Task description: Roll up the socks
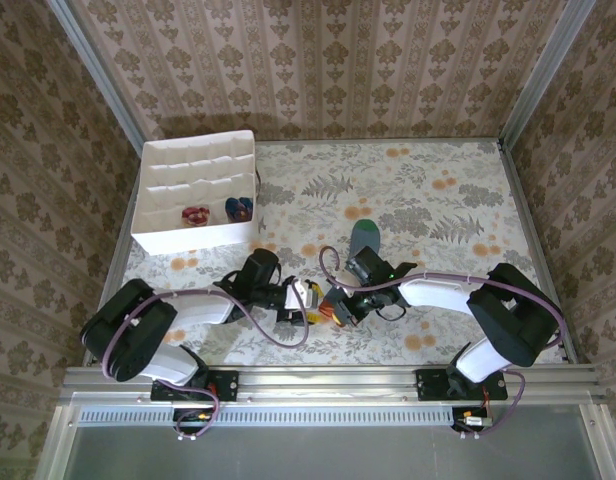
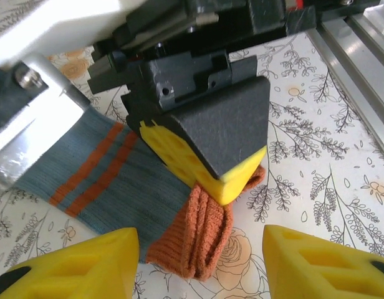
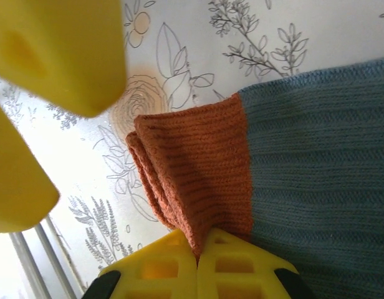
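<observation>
A floral-covered table [image 1: 438, 200], hemmed by patterned walls, carries the whole scene, with a white partitioned box [image 1: 188, 240] at its far left corner. In the box's near compartments sit two balled socks, a maroon-and-peach bundle [image 1: 195, 214] beside a bluish bundle [image 1: 239, 208], well apart from the work. Both arms reach inward from the near edge and meet near the middle of the table. There the grey-blue sock [image 1: 364, 238] lies flat, with its green toe pointing away from the arms and its orange cuff [image 2: 195, 240] nearest them. The right gripper [image 3: 198, 252] presses its fingers together on the cuff's edge, pinching a fold of orange knit doubled over itself. The left gripper [image 2: 201, 268] hovers just beside it, its yellow fingers [image 2: 73, 265] spread wide on either side of the fold and touching nothing.

By the look of it, the roll on this sock is only beginning. Just the cuff is turned over, while the striped leg and the foot lie unrolled. The next move seems to call for the left claw to close on or steady the fold so the right can turn it on toward the toe, keeping the layers tight. The chief hazard is crowding: the two claws sit nearly nose to nose over one small fold, and a loose pinch could let the cuff spring flat. The box stands well off the sock's line.
</observation>
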Robot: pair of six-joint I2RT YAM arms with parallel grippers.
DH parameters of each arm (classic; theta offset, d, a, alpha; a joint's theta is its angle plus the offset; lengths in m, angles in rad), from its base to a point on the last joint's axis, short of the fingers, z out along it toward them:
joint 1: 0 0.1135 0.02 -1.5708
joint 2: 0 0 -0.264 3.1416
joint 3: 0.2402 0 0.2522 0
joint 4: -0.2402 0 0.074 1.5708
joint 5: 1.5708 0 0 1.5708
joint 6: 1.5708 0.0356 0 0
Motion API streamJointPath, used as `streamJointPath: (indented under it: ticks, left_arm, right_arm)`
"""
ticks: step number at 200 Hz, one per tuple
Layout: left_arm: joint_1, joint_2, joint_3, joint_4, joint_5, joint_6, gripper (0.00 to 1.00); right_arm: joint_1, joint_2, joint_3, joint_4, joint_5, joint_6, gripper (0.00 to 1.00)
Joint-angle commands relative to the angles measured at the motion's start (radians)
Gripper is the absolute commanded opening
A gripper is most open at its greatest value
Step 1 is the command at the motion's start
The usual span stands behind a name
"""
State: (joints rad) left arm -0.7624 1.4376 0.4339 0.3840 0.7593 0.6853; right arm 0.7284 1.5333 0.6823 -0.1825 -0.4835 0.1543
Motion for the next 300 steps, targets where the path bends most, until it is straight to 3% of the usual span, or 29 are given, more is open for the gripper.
streamJointPath:
  ticks: [1,58,93,162,197,204,228,241,271,300]
  left_arm:
    - [-0.018,0.029,-0.007,0.058,0.005,0.04,0.49]
    - [-0.047,0.072,-0.001,0.071,-0.014,0.043,0.45]
    - [-0.051,0.07,-0.003,0.028,-0.01,0.06,0.36]
    - [-0.053,0.094,0.017,0.004,0.0,0.071,0.35]
    - [-0.056,0.089,0.042,-0.025,0.017,0.058,0.01]
    - [-0.056,0.087,0.053,-0.041,0.02,0.053,0.0]
    - [-0.057,0.074,0.115,-0.168,0.024,0.016,0.0]
    - [-0.057,0.075,0.156,-0.25,0.038,-0.004,0.0]
    - [-0.032,0.111,0.228,-0.307,0.102,-0.14,0.0]
    - [-0.011,0.188,0.321,-0.38,0.127,-0.294,0.0]
  right_arm:
    - [-0.009,-0.015,-0.001,-0.014,-0.063,0.01,0.03]
    - [-0.028,-0.016,0.003,-0.009,-0.097,0.019,0.03]
    - [-0.032,-0.021,0.0,-0.006,-0.114,0.03,0.03]
    - [-0.039,-0.053,-0.022,0.002,-0.125,0.044,0.03]
    - [-0.044,-0.062,-0.036,0.023,-0.132,0.061,0.04]
    - [-0.046,-0.069,-0.042,0.031,-0.128,0.069,0.07]
    - [-0.054,-0.133,-0.081,0.092,-0.077,0.12,0.36]
    - [-0.057,-0.215,-0.123,0.139,-0.015,0.153,0.45]
    - [-0.058,-0.378,-0.231,0.228,0.132,0.233,0.52]
    - [-0.058,-0.495,-0.322,0.273,0.191,0.274,0.55]
